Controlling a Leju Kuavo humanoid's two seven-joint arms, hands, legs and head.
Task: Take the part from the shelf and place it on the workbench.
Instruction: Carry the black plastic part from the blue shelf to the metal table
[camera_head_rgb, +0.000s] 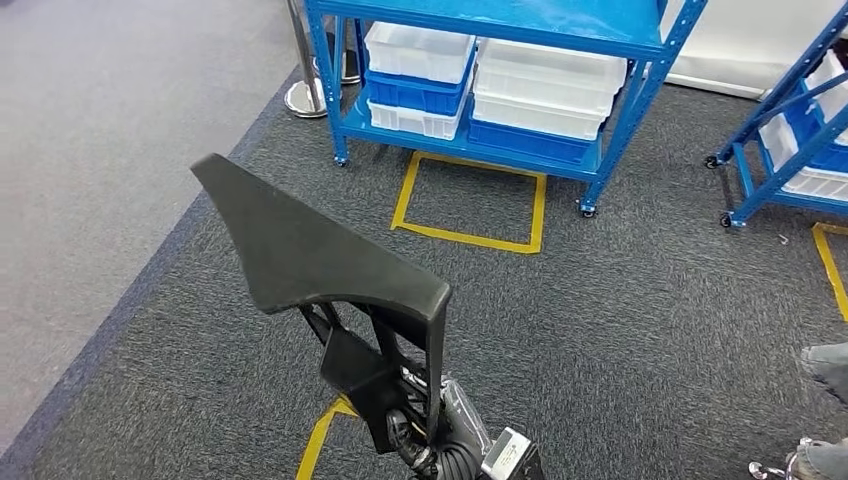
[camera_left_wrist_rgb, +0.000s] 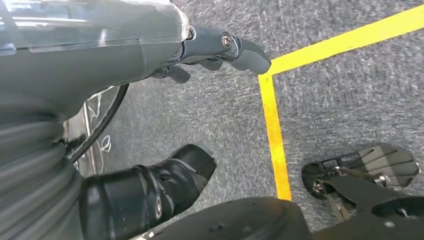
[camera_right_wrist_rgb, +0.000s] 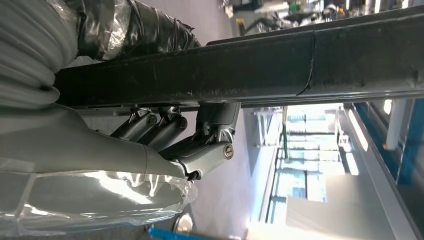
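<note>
A large black part, flat and wedge-shaped with a bracket under it, is held up in the lower middle of the head view. My right hand grips it from below, fingers wrapped around its dark edge. In the head view the bracket mostly hides that hand. My left hand hangs over the carpet, holding nothing, its fingers loosely bent.
A blue wheeled shelf with white and blue bins stands ahead, with a yellow tape square on the carpet before it. A second blue shelf is at the right. A metal post base stands left of the shelf. A person's shoe is at the lower right.
</note>
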